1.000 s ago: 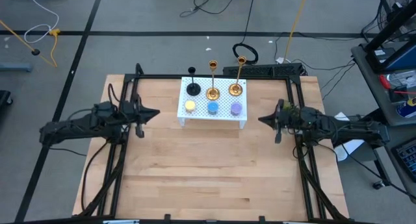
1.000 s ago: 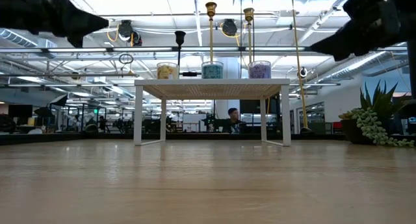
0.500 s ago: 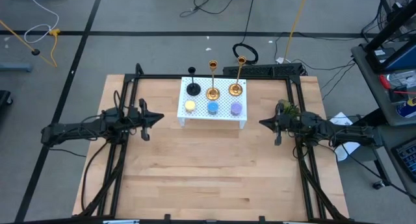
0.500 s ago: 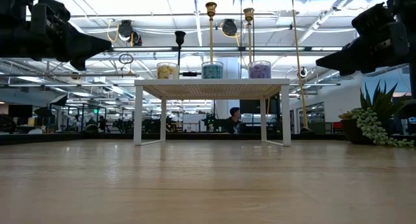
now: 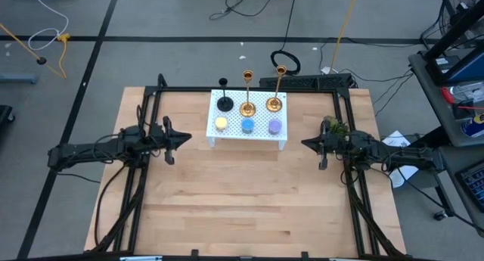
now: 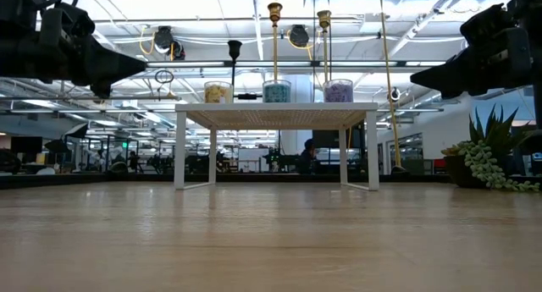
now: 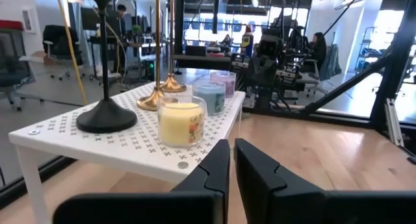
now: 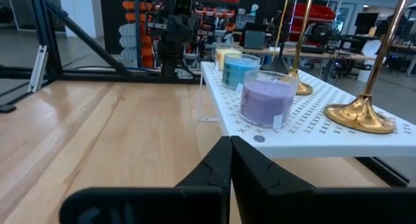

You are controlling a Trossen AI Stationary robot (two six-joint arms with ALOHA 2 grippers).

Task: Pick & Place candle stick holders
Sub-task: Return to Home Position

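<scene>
Candle holders (image 5: 247, 107) on white stand (image 5: 233, 132), between left hand (image 5: 181, 138) and right hand (image 5: 305, 142); both closed, apart from stand.

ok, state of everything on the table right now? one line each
black holder: upright on the white stand.
middle brass holder: upright on the stand.
end brass holder: upright on the stand.
yellow candle: upright, front row.
blue candle: upright, front row.
purple candle: upright, front row.
left gripper: shut, empty, apart from the stand.
right gripper: shut, empty, apart from the stand.
</scene>
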